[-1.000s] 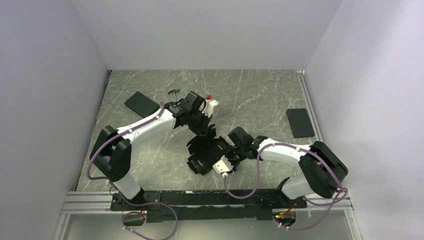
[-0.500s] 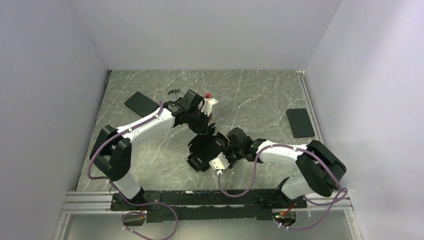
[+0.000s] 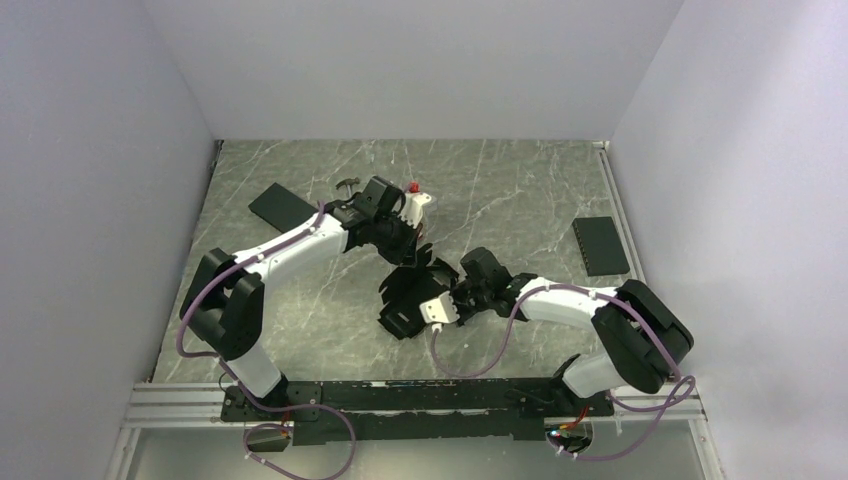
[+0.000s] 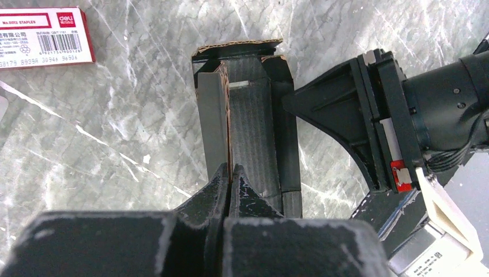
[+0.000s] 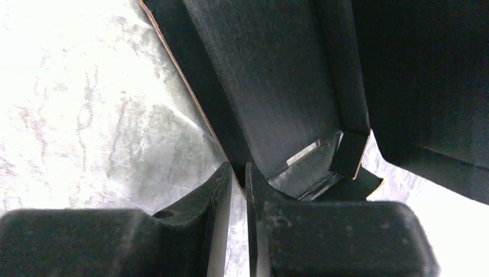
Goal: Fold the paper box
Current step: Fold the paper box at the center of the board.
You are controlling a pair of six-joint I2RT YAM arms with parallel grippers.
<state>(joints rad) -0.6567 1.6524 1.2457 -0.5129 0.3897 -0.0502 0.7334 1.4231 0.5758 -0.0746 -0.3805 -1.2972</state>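
The paper box is matte black cardboard, half raised, in the middle of the table between the two arms. My left gripper comes from the far side and is shut on a thin upright wall of the box; in the left wrist view the wall runs away from the jaws. My right gripper is at the box's right side. In the right wrist view the jaws stand nearly together with a brown-edged wall of the box between them.
A plain black slab lies at the far left and another at the right edge. A red and white staples packet lies beyond the box. A small tool is at the back. Walls enclose three sides.
My right gripper has moved a little farther away, pushing the box's right side in. The box has drawn together and shifted slightly farther away. My left gripper kept its hold.
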